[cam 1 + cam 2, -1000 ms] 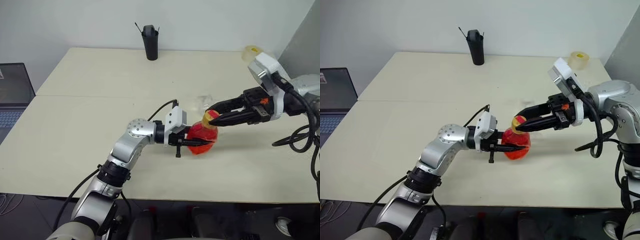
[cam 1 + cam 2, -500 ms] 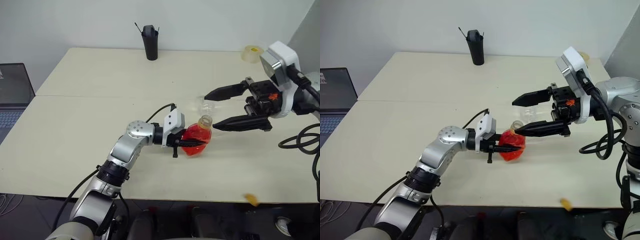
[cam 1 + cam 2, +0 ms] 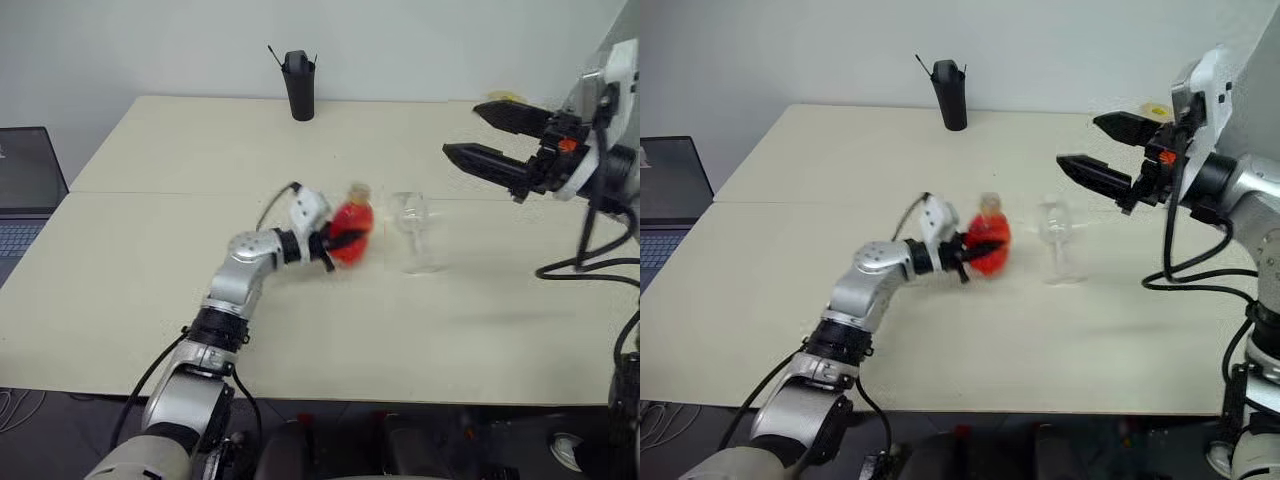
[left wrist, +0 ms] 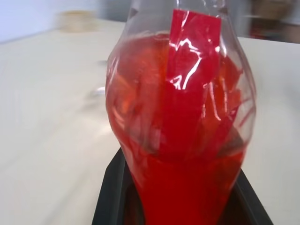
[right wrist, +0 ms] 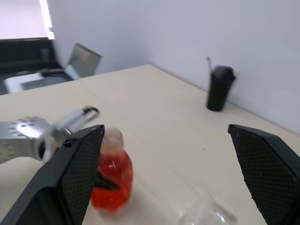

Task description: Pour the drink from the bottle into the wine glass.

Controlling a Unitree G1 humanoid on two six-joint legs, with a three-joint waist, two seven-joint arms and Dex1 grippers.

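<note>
The bottle (image 3: 352, 220), holding the red drink (image 4: 183, 154), stands upright just above the table's middle, and my left gripper (image 3: 340, 238) is shut on its body from the left. In the left wrist view the black fingers (image 4: 110, 197) clamp the body of the bottle (image 4: 180, 117). The clear wine glass (image 3: 412, 228) stands on the table close to the bottle's right, not touching it. My right gripper (image 3: 463, 130) hovers open and empty above and to the right of the glass. Its wrist view looks down on the bottle (image 5: 110, 176) and the glass rim (image 5: 206, 215).
A tall black cup (image 3: 300, 85) stands at the table's far edge. A tape roll (image 3: 1156, 109) sits at the far right corner behind my right gripper. A laptop (image 3: 25, 190) lies off the table's left side. My right arm's cable (image 3: 590, 265) rests on the table.
My right gripper opened, a yellow cap came off the neck and dropped away, and the gripper drew up and right. My left gripper carried the bottle left and farther back.
</note>
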